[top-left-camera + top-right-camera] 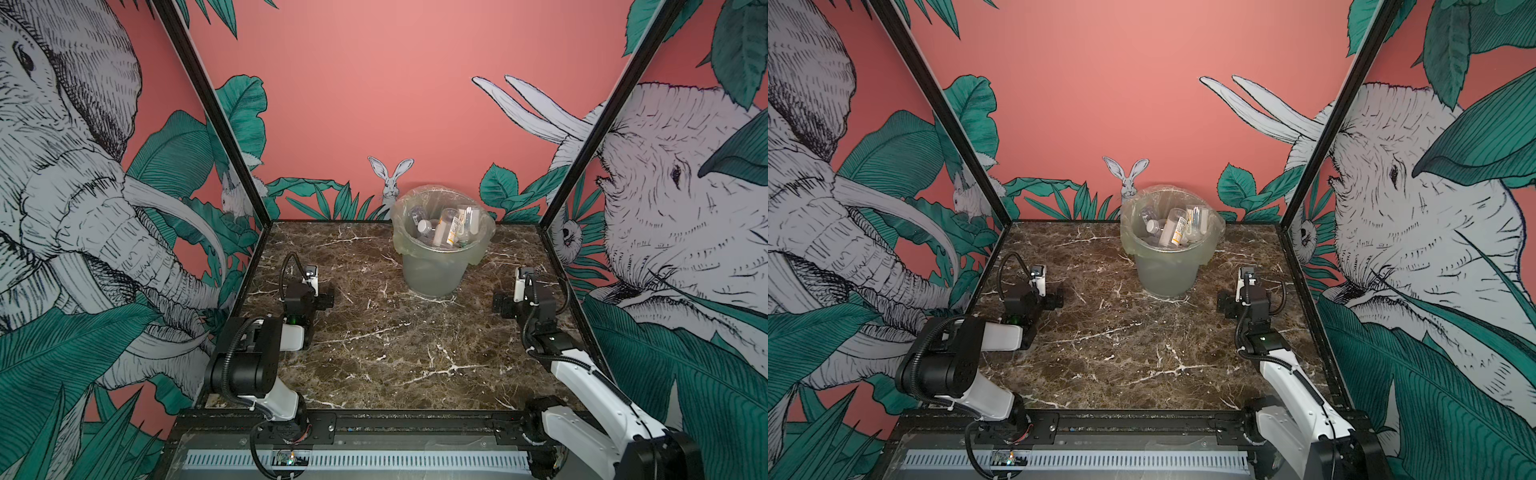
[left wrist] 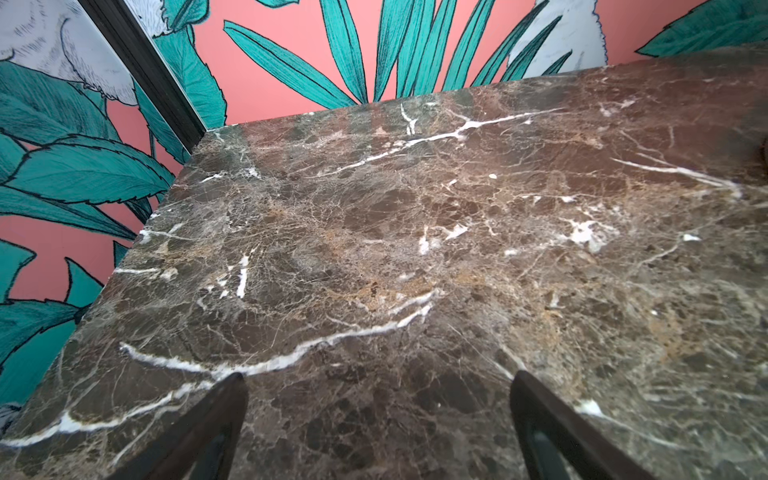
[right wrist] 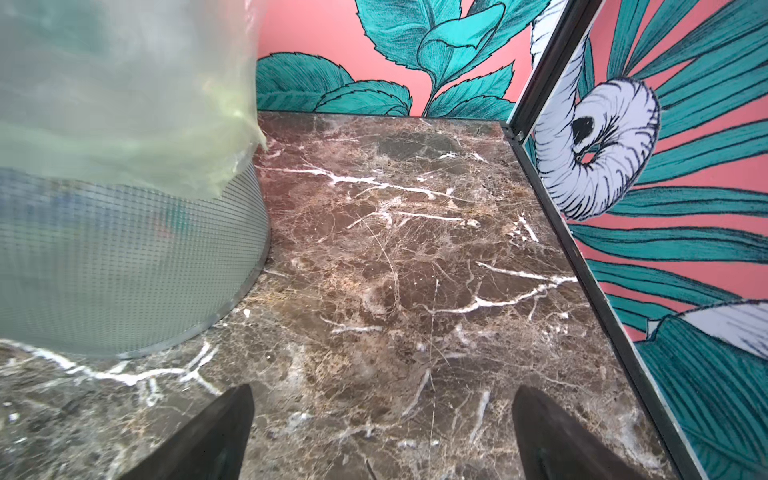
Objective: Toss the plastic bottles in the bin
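While bottles (image 1: 446, 226) sit in the bin (image 1: 434, 274), left claw (image 2: 376, 378) and right claw (image 3: 382, 388) stand spread.

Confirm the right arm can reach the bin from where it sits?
Probably yes. The right end effector sits open and empty, low beside the bin, with only bare tabletop between them. The bin stands taller, so the arm would need to lift to get over its top.

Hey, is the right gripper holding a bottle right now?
No, in the right wrist view the right gripper stands open, with only the marble table showing between its jaws.
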Available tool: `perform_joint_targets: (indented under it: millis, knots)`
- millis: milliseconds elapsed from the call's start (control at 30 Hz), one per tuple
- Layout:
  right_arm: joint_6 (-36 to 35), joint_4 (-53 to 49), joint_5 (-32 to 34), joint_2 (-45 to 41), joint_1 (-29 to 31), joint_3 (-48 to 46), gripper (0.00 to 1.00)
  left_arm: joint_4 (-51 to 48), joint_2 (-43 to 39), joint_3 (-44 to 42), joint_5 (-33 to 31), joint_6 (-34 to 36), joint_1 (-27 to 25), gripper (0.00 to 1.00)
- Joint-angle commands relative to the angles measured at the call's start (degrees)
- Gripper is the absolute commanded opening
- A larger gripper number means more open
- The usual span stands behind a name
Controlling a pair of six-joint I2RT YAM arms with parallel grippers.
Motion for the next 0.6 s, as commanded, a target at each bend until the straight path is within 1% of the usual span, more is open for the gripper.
perform_joint_targets:
  millis: [0, 100, 233, 333, 433, 567]
  knots:
    - [-2.6, 6.2, 1.5, 1.8, -1.1, -0.5, 1.0, -0.6, -1.0, 0.8, 0.0, 0.4, 0.4, 1.0]
    - [-3.7, 8.9, 1.8, 2.3, -2.8, -1.6, 1.0, -0.9, -1.1, 0.7, 0.1, 0.5, 0.4, 0.99]
    - [-3.8, 15.9, -0.7, 5.4, -6.7, -3.8, 1.0, -0.9, -1.1, 0.8, 0.1, 0.5, 0.4, 1.0]
    - [-3.9, 23.4, -3.6, 10.7, -8.5, -5.3, 1.0, -0.8, -1.1, 0.8, 0.1, 0.4, 0.4, 1.0]
    - [-5.1, 30.7, -5.6, 17.4, -8.6, -5.8, 1.0, -0.9, -1.1, 0.8, 0.1, 0.5, 0.4, 1.0]
    - [-6.0, 41.2, -6.4, 24.1, -8.7, -7.2, 1.0, -0.9, -1.1, 0.8, 0.0, 0.5, 0.2, 1.0]
